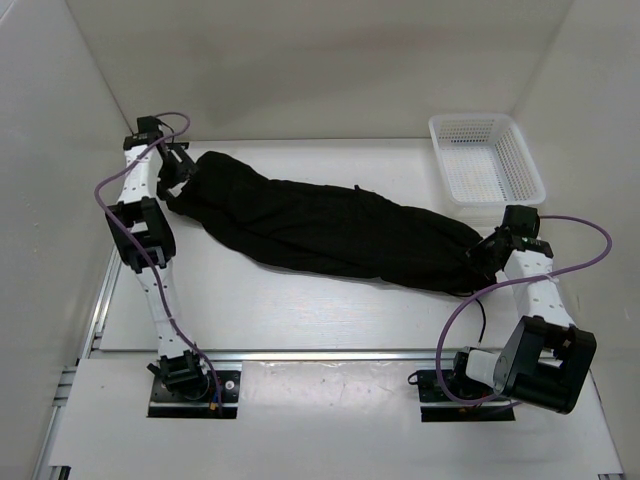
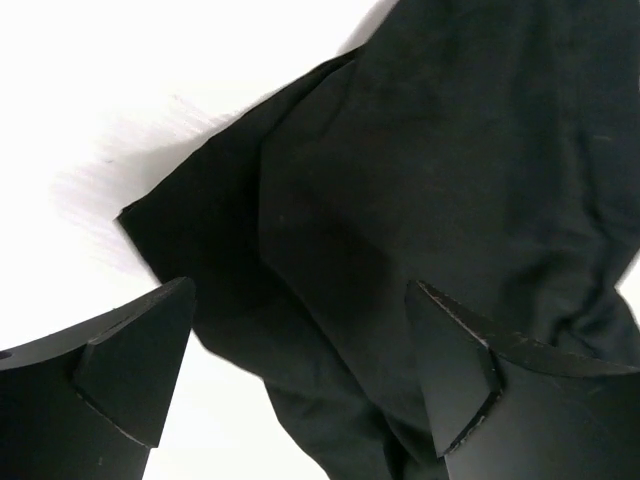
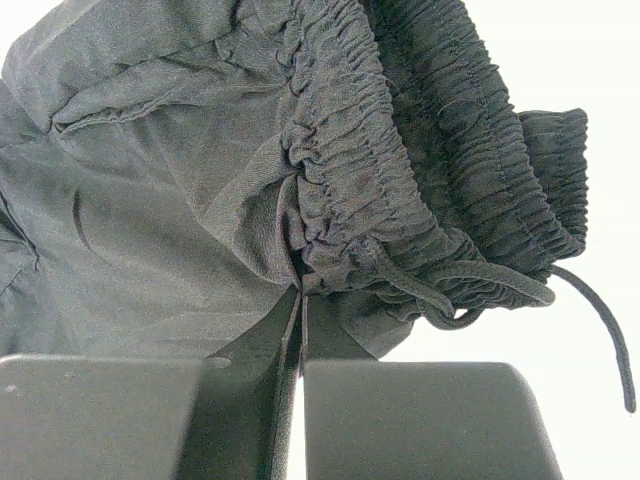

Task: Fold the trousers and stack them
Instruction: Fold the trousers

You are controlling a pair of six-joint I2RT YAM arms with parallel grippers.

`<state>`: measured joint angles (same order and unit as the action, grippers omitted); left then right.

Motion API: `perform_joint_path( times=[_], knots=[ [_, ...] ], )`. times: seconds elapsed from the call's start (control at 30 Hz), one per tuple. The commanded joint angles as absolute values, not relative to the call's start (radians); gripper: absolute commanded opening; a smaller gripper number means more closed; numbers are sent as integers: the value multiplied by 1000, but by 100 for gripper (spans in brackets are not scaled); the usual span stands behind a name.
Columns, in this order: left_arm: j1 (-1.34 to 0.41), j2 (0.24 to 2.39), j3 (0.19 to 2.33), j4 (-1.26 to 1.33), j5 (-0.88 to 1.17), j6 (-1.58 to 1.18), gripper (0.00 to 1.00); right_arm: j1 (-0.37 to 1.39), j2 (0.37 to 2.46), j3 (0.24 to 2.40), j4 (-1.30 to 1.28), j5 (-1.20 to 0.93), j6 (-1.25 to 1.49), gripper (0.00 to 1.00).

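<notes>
The black trousers (image 1: 330, 225) lie stretched in a long wrinkled band slanting from the back left of the table to the right side. My left gripper (image 1: 178, 170) is at their back-left end. In the left wrist view it (image 2: 300, 290) stands wide open just over the leg fabric (image 2: 420, 150), holding nothing. My right gripper (image 1: 490, 248) is at the other end. In the right wrist view its jaws (image 3: 300, 292) are pressed together on a pinch of cloth just under the gathered elastic waistband (image 3: 400, 170). A drawstring (image 3: 600, 330) hangs loose at the right.
A white mesh basket (image 1: 485, 160) stands at the back right corner, close behind the right gripper. White walls close in the table on the left, back and right. A metal rail (image 1: 320, 355) runs along the near edge by the arm bases.
</notes>
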<state>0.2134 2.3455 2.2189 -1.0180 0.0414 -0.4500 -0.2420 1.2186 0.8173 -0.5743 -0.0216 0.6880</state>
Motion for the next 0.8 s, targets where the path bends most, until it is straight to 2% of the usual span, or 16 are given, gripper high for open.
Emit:
perform_joint_path(
  times=[0.0,0.17,0.23,0.27,0.4,0.77],
  knots=[
    [198,2367,2266,-1023,60,-453,92,-247,1213,831,-574,-2,672,0],
    [198,2405,2296,-1023,83,-462,85,-247,1213,822,-574,9,672,0],
    [189,2416,2305,-1014,83,-471,79,-247,1213,822,-574,9,672,0],
    [189,2428,2306,-1014,83,-471,60,-247,1222,822,-574,9,672,0],
    [189,2408,2328,-1014,52,-480,10,-247,1223,822,-574,9,672,0],
    [218,2194,2338,-1025,25,-469,10,-265,1177,856,-615,18,663,0]
  ],
)
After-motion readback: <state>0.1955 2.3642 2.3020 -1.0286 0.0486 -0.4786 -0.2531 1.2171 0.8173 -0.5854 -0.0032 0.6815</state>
